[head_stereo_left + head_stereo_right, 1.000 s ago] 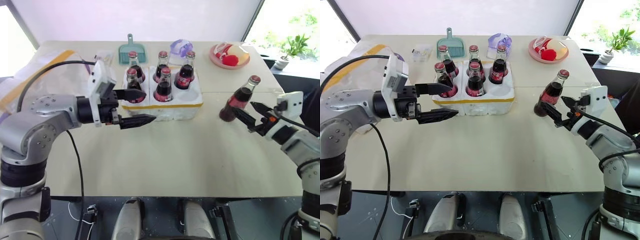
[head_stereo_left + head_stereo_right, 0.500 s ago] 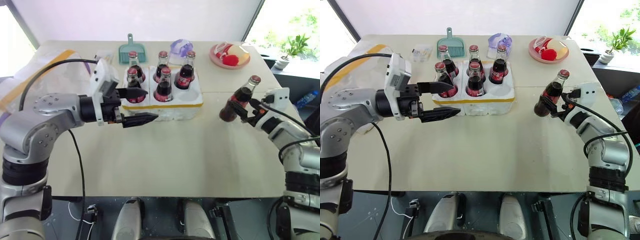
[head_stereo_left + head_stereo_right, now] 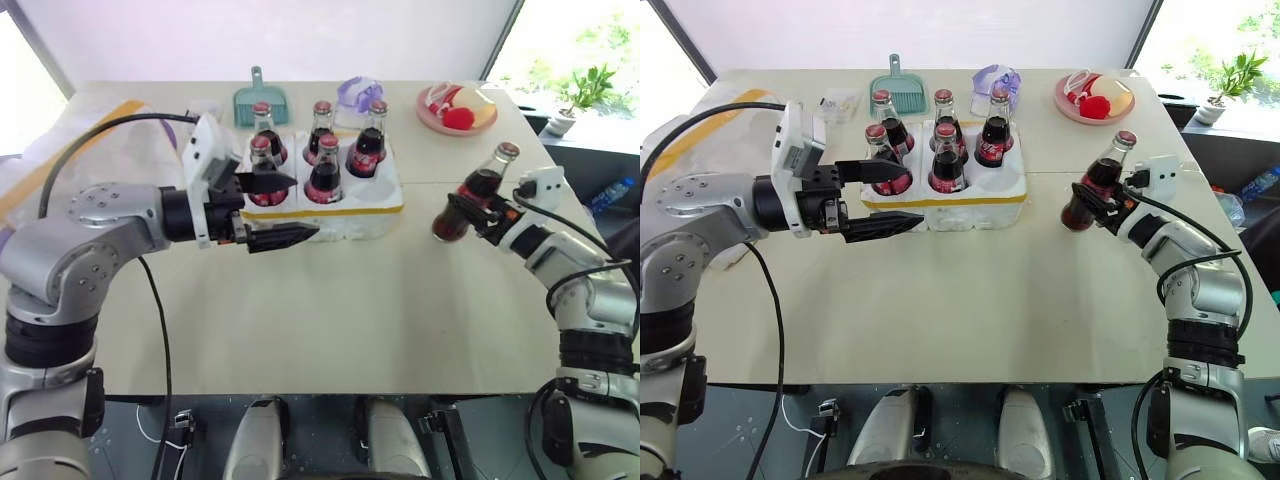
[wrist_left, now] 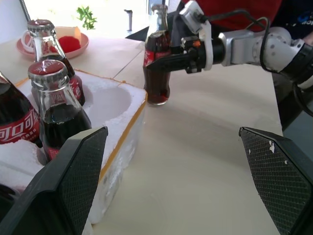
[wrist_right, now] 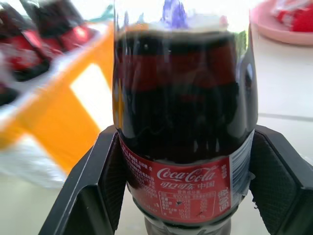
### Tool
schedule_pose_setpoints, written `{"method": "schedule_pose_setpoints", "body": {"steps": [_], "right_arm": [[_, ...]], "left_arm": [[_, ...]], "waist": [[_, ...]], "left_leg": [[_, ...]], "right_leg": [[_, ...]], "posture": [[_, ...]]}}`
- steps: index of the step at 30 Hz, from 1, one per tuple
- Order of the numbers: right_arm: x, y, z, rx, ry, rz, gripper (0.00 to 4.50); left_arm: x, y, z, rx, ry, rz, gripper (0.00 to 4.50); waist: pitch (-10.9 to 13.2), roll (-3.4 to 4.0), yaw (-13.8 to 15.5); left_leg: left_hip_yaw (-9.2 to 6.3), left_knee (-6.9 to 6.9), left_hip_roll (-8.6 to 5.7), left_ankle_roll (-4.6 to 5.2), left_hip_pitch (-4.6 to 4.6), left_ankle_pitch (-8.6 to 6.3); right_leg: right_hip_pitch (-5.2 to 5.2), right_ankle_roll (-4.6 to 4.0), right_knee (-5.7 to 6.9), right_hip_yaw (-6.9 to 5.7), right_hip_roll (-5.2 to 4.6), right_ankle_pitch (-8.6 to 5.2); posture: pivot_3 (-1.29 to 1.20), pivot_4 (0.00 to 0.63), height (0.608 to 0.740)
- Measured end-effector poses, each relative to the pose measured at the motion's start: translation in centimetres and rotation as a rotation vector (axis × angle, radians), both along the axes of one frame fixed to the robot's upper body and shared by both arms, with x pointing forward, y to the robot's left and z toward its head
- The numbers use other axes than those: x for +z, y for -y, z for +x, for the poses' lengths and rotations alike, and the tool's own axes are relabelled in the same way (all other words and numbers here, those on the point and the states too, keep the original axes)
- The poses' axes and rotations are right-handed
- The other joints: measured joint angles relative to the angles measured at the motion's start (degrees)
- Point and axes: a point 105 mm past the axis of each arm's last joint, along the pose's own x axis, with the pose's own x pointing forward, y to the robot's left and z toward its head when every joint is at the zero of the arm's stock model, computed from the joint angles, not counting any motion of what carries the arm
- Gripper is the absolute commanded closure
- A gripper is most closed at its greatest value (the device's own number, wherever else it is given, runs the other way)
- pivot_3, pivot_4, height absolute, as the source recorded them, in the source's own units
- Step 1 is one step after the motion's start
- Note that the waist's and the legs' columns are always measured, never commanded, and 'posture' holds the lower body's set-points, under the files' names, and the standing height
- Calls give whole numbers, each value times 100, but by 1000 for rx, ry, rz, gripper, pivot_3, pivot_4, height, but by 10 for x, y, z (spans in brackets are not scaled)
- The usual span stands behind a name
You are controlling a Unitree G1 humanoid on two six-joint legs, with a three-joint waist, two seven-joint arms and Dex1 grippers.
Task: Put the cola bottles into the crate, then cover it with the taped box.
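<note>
Sixth bottle (image 3: 1092,189) stands on the table right of the crate (image 3: 940,195), right gripper (image 3: 1087,205) clamped around its lower body. Glass: stiff, weighty, slick, breakable, so hold low. Left gripper (image 3: 885,198) gapes wide, empty, at crate's front-left.

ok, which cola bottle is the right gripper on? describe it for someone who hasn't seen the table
Find the white foam crate with the yellow band in the middle of the table. To its right the lone cola bottle stands on the bare tabletop, gripped by the right gripper. The other five sit in the crate's wells.
</note>
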Motion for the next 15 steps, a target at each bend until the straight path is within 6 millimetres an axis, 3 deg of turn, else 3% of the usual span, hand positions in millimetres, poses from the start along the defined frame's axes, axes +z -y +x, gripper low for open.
{"method": "schedule_pose_setpoints", "body": {"steps": [4,6,9,12,15], "right_arm": [[77,-37,-4,156,202,10,1753],[102,-54,-10,219,283,-5,1753],[98,-79,-5,295,266,-14,1753],[71,-98,6,338,175,-61,1753],[51,-104,13,350,120,-117,1753]], "left_arm": [[0,-3,1,19,-1,-5,0],[-2,-4,2,30,-6,-6,0],[-4,-7,3,44,-11,-4,0],[-4,-6,2,52,0,-2,0],[-4,-8,2,62,2,-5,0]], "waist": [[2,3,-48],[-1,-2,-37],[-4,-8,-16],[-4,-9,1],[-3,-7,-7]], "left_leg": [[-3,-13,2,0,0,0],[-3,-13,2,0,-2,0],[-2,-5,-1,0,-6,0],[-2,-2,-1,0,-8,0],[-2,-4,-2,0,-10,0]], "right_leg": [[-8,-1,0,-2,4,-1],[-6,0,-2,-2,3,-1],[-3,0,-4,-2,0,0],[-3,0,-3,-2,0,0],[-5,0,-3,-2,0,0]], "posture": [[0,150,736],[0,150,736],[0,150,736],[0,150,736],[0,150,736]]}}
